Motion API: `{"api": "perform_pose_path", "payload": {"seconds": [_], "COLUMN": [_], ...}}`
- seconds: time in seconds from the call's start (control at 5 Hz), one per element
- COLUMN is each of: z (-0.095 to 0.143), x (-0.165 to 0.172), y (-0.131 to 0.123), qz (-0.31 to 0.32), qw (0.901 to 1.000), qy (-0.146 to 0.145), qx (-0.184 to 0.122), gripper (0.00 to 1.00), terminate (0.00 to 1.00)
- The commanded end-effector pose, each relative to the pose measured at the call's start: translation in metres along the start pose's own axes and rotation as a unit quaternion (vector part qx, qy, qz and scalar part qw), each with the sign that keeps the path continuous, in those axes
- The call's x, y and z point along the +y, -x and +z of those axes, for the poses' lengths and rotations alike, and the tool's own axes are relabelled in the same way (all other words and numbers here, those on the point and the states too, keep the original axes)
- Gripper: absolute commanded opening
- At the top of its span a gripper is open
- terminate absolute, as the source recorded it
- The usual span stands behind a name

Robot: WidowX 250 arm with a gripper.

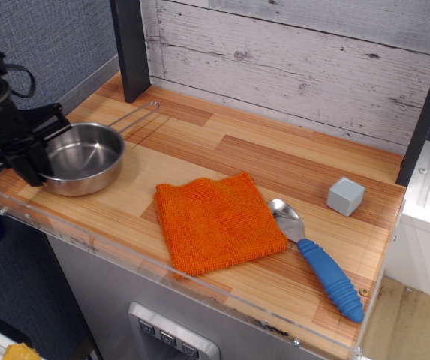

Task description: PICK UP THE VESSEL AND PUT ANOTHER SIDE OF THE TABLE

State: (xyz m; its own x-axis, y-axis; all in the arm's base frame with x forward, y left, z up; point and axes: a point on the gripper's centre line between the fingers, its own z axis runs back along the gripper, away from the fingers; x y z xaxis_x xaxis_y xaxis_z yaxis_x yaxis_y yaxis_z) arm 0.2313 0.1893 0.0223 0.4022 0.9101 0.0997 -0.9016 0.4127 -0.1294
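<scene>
Vessel down at the far left end of the table

No writing I can read. The black end effector point(28, 154) hangs low over the table point(222, 154), seemingly clamped on the near-left rim of the vessel point(83, 157), which sits on the wood.

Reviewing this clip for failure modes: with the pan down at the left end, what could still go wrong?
The gripper sits at the rim of the vessel, so pulling away carelessly could drag or tip it. The vessel rests near the table edge and its acrylic rim; a nudge might knock it against that. Its handle could snag the arm.
</scene>
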Motion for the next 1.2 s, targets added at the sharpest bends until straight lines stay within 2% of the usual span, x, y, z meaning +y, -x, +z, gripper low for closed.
{"api": "perform_pose_path", "payload": {"seconds": [0.0,0.8,1.0], "z": [0.004,0.014,0.039], "x": [-0.007,-0.003,-0.015], "y": [0.001,0.004,0.006], "qz": [0.004,0.022,0.017], "qw": [1.0,0.9997,0.9998], "qy": [-0.002,-0.011,-0.005], "qx": [0.006,-0.003,-0.008], "gripper": [1.0,1.0,1.0], "terminate": [0.0,0.0,0.0]}}
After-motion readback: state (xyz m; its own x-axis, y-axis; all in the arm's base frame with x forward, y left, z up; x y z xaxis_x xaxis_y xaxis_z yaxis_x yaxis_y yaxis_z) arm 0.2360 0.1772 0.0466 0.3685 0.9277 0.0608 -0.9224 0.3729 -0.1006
